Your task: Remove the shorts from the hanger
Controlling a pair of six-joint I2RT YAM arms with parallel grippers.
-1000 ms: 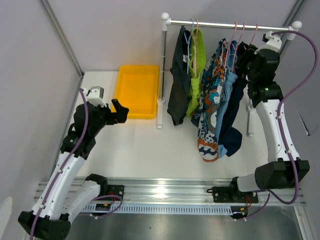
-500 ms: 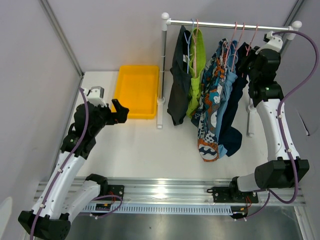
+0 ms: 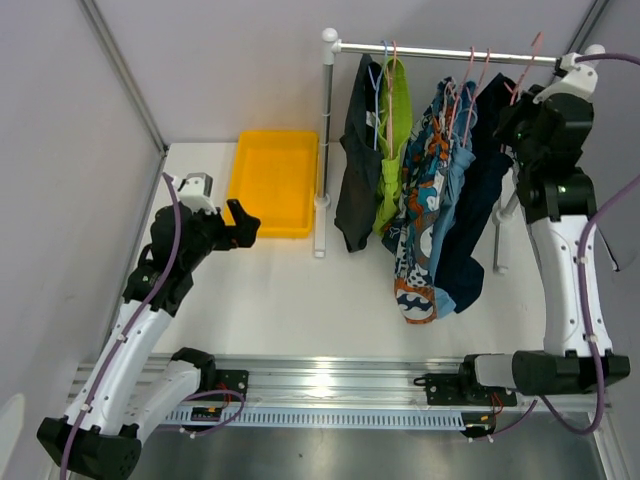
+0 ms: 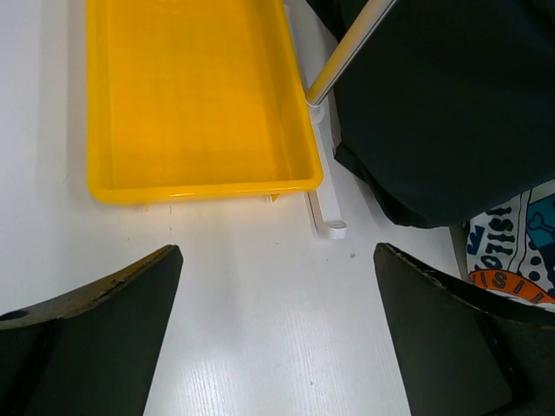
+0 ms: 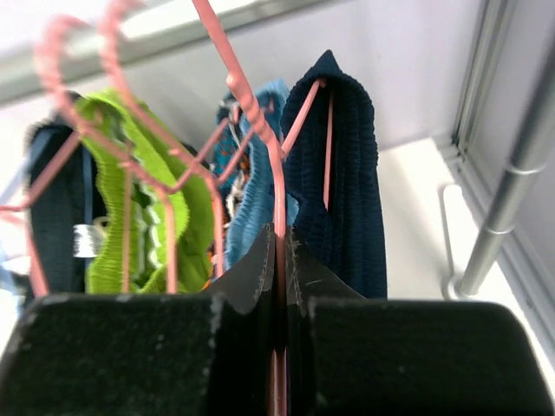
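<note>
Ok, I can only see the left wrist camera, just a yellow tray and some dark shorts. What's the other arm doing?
Observer: The right gripper is shut on the wire of a pink hanger, the one carrying the navy shorts.
Operator: How many shorts are hanging up altogether?
Observer: Five, four of them on the rail. From the left there are the charcoal-black shorts, lime green shorts, patterned shorts and light blue shorts, then the navy pair on the lifted hanger.
</note>
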